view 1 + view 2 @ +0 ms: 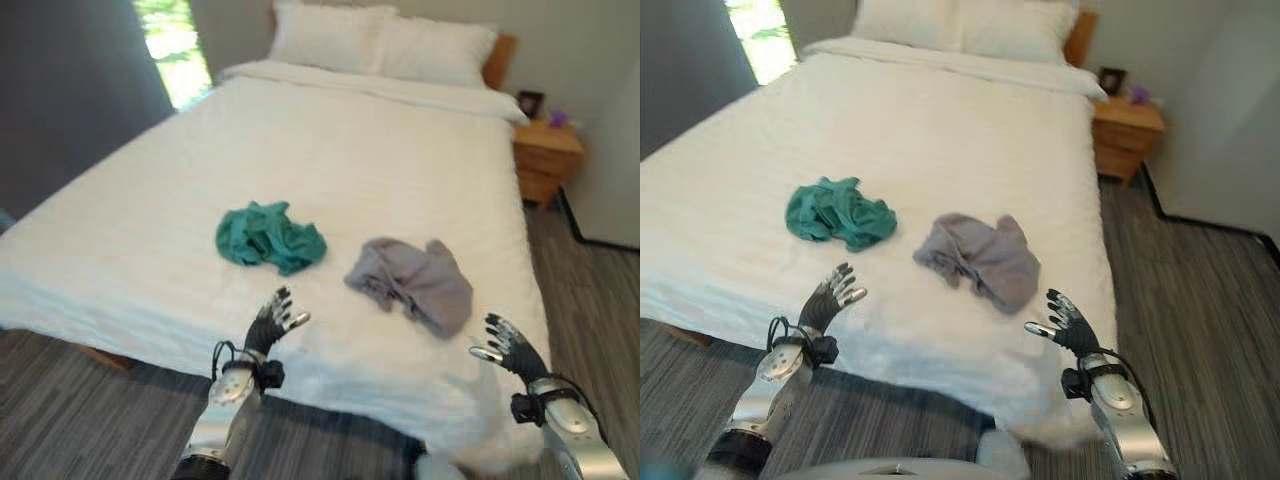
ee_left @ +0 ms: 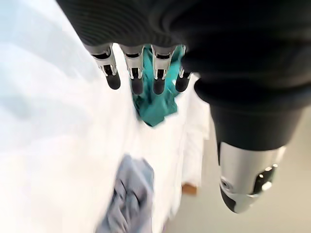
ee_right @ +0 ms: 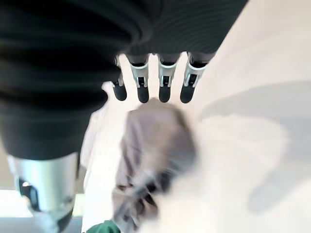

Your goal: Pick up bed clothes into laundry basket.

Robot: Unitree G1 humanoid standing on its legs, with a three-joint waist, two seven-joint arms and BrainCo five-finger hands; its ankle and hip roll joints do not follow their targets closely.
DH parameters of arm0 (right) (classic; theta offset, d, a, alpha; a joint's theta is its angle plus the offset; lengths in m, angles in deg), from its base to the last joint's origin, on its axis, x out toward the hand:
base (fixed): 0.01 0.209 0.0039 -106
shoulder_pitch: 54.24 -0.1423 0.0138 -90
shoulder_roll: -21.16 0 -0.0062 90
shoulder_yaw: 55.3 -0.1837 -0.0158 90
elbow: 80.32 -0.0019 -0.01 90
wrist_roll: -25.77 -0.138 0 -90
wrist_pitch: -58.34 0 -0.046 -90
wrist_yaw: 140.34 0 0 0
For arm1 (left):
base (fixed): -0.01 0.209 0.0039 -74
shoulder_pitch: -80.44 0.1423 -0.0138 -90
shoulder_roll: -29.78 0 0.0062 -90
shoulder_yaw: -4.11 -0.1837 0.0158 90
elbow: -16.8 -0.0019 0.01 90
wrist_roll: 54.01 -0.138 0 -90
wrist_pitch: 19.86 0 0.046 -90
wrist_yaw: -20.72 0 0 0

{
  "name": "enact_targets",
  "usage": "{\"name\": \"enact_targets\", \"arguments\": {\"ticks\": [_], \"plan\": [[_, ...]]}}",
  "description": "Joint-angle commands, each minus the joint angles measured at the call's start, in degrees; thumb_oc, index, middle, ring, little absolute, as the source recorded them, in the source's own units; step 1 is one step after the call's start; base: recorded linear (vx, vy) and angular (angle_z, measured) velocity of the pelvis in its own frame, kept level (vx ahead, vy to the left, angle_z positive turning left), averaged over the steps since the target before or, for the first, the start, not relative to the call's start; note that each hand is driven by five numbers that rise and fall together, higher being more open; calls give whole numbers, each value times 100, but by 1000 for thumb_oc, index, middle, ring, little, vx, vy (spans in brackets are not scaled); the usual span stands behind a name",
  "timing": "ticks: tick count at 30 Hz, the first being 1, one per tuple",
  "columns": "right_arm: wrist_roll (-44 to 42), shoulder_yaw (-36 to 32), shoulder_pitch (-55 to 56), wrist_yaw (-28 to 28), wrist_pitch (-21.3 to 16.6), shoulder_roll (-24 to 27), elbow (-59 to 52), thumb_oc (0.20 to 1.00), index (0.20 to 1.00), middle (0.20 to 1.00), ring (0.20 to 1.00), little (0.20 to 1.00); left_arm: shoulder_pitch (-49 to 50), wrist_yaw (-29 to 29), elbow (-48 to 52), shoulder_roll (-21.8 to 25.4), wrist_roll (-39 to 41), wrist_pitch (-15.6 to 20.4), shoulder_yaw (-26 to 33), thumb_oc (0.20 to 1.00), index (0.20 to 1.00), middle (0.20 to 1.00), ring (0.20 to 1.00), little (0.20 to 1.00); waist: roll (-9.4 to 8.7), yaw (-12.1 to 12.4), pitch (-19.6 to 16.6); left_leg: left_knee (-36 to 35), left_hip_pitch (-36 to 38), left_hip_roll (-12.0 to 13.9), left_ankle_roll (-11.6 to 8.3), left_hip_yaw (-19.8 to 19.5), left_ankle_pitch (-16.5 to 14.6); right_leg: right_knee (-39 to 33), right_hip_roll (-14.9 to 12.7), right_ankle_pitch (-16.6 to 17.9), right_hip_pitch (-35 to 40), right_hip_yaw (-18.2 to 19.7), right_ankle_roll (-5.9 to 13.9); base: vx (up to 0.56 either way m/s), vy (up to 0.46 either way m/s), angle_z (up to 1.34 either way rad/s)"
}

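While both clothes, the green shirt (image 1: 270, 236) and the gray shirt (image 1: 415, 279), lie on the bed (image 1: 350, 150), the left robot hand (image 1: 276, 318) and right robot hand (image 1: 508, 342) hover wide open near them, holding nothing.

White bed (image 1: 330, 170) with teal garment (image 1: 270, 237), grey garment (image 1: 415, 280), pillows (image 1: 385, 40)

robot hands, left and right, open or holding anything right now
Left robot hand: open, holding nothing, near the green garment.
Right robot hand: open, holding nothing, near the grey garment.

Head stereo pair above bed (image 1: 330, 170)
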Motion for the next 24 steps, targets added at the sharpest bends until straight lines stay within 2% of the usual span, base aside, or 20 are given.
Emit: {"name": "enact_targets", "arguments": {"ticks": [1, 4, 7, 9, 11, 13, 14, 18, 24], "plan": [[509, -641, -341, 252, -281, 778, -858, 1000, 1000, 1000, 1000, 1000, 155, -308, 435, 33, 59, 254, 6, 1000, 1000, 1000, 1000, 1000, -172, 77, -3, -48, -263, 217, -310, 368, 227, 69, -212, 555, 42, -168, 518, 176, -97, 14], [879, -725, -585, 246, -207, 1313, -796, 1000, 1000, 1000, 1000, 1000, 362, -402, 409, -17, 167, 180, 8, 1000, 1000, 1000, 1000, 1000, -170, 152, -77, -50, -284, 258, -341, 297, 215, -163, -167, 480, 229, -259, 440, 126, -67, 50], [1279, -514, -1020, 310, -97, 1823, -681, 1000, 1000, 1000, 1000, 1000, 538, -508, 480, 28, 248, 91, -89, 1000, 1000, 1000, 1000, 1000, -179, 251, -104, -58, -277, 307, -376, 212, 189, -315, -97, 388, 381, -359, 340, 94, -55, -3], [1278, -386, -1184, 324, -73, 1899, -587, 1000, 1000, 1000, 1000, 1000, 541, -515, 497, 70, 264, 85, -131, 1000, 1000, 1000, 1000, 1000, -182, 273, -112, -58, -272, 323, -390, 201, 180, -335, -86, 367, 403, -394, 322, 51, -40, 0], [1149, -1, -1484, 326, -33, 1919, -195, 1000, 1000, 1000, 1000, 1000, 523, -468, 521, 117, 343, 79, -234, 1000, 1000, 1000, 1000, 1000, -194, 326, -113, -58, -280, 340, -414, 130, 173, -357, -64, 338, 438, -444, 271, 61, -51, 7], [1147, 18, -1507, 322, -42, 1920, -176, 1000, 1000, 1000, 1000, 1000, 524, -468, 521, 115, 343, 79, -225, 1000, 1000, 1000, 1000, 1000, -193, 314, -111, -58, -280, 340, -414, 128, 174, -357, -64, 337, 440, -447, 271, 24, -31, 4], [1257, 401, -1755, 390, 30, 2016, 260, 1000, 1000, 1000, 1000, 1000, 481, -446, 519, 170, 371, 89, -296, 1000, 1000, 1000, 1000, 1000, -199, 361, -90, -58, -300, 347, -427, 85, 181, -352, -44, 320, 444, -489, 248, 28, -39, 5], [1551, 1079, -2126, 476, 105, 2022, 1000, 1000, 1000, 1000, 1000, 1000, 455, -447, 607, 219, 495, 91, -410, 1000, 1000, 1000, 1000, 1000, -181, 446, -47, -58, -347, 356, -446, 2, 193, -375, -22, 292, 447, -550, 200, 23, -26, 2], [2336, 2011, -2628, 413, 167, 1559, 2172, 1000, 1000, 1000, 1000, 1000, 437, -457, 709, 292, 621, 97, -523, 1000, 1000, 1000, 1000, 1000, -103, 611, 52, -58, -491, 358, -467, -162, 240, -409, 1, 269, 385, -674, 170, 16, -22, 10]]}}
